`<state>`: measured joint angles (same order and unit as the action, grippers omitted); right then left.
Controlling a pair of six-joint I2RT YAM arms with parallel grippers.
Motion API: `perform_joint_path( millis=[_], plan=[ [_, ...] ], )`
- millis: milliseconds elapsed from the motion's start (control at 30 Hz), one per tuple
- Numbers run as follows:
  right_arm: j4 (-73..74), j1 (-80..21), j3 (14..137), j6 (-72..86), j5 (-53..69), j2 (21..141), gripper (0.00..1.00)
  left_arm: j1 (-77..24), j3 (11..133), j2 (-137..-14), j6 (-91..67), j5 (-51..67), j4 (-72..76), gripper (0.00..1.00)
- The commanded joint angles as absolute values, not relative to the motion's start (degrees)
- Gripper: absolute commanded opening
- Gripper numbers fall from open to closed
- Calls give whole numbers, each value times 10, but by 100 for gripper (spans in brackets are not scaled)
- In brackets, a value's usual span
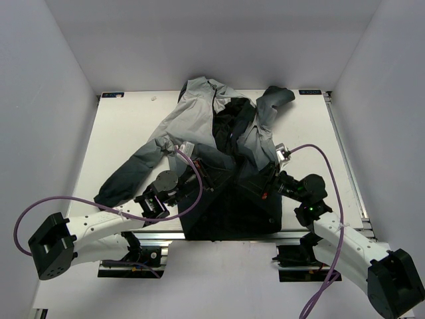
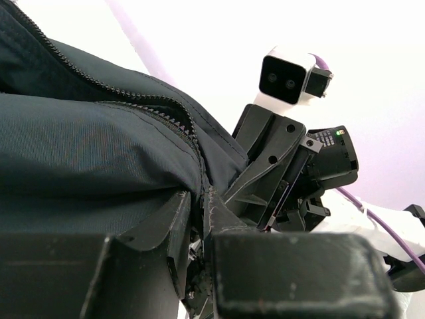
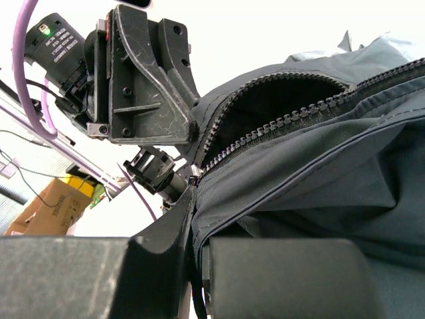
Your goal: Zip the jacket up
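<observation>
Left gripper (image 2: 201, 199): jaws set narrow, pinching dark fabric right beside the toothed black zipper (image 2: 149, 100). Right gripper (image 3: 193, 191): jaws likewise almost closed on a fold of cloth at the foot of the zipper, where the two rows of teeth part. The two grippers sit close together, facing one another.

The thing held is a thin hooded jacket (image 1: 192, 113), light grey fading to charcoal. It lies front-up on the white bench (image 1: 126, 126), with its hem at the near edge by the arm bases and its hood and sleeves spread away.

I judge the cloth light, limp and rather slick, so it will bunch rather than push. I would keep the hem taut with one grip and take the slider itself with the other. I cannot pick the slider out clearly here.
</observation>
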<state>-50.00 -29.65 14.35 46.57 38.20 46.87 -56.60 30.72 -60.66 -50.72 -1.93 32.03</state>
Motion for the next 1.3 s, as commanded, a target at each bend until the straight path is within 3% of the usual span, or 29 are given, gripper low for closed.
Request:
perform_joint_path(
  millis=[0,1267],
  plan=[
    [-550,-297,148,464,369,465,0,-570,311,-606,-514,-1,349,0],
    [-619,-297,114,497,317,436,0,-570,308,-613,-526,12,350,0]
  ],
)
